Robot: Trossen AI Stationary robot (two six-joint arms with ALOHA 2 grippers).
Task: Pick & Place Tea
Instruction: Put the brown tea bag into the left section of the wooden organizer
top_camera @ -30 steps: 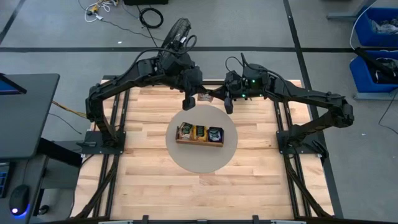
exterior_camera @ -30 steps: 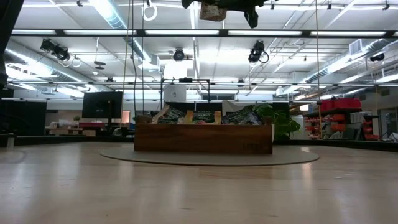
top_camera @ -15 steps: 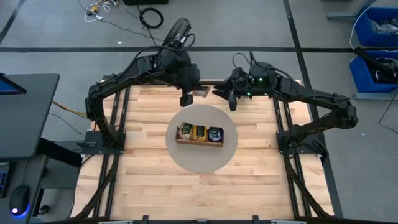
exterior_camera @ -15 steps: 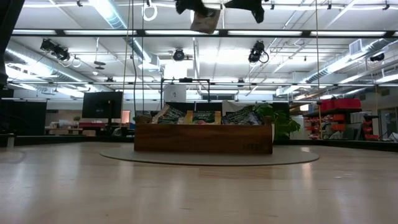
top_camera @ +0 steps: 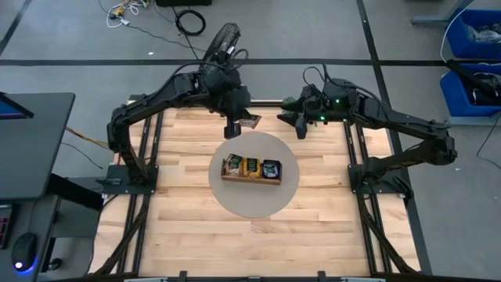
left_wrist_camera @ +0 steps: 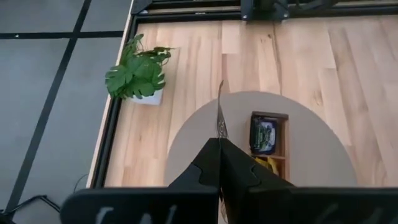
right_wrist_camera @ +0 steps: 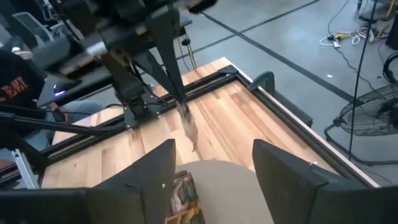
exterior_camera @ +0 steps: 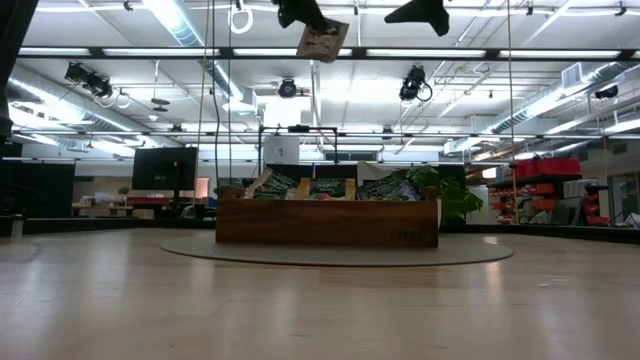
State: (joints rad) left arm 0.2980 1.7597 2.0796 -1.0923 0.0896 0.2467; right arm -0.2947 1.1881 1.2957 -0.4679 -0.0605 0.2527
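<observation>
A small flat brownish tea packet (exterior_camera: 322, 40) hangs high above the table's far side, and my left gripper (top_camera: 235, 125) is shut on it. My right gripper (top_camera: 297, 124) stands open to the packet's right with nothing between its fingers (right_wrist_camera: 155, 171); the packet (right_wrist_camera: 189, 129) hangs well beyond them. Below, the brown wooden tray (top_camera: 250, 178) rests on a round grey mat (top_camera: 235, 200), and more tea packets (top_camera: 252, 165) stand in its three compartments. My left gripper pinches the packet's upper edge (left_wrist_camera: 219, 138) between its two shut fingers, which slant down from the table's far side. In the left wrist view the packet shows edge-on. It hangs tilted below the fingers (exterior_camera: 300, 14), clear of the tray and the table.
A small potted plant (left_wrist_camera: 138, 74) stands at the table's edge by the black frame. The wooden tabletop (top_camera: 188, 227) shows bare around the mat. A person in a dark top (right_wrist_camera: 18, 81) sits beyond the table in the right wrist view.
My right gripper has opened, let go of the packet and drawn back toward the table's right edge, rising a little. The packet has stayed in my left gripper and now hangs tilted below it.
</observation>
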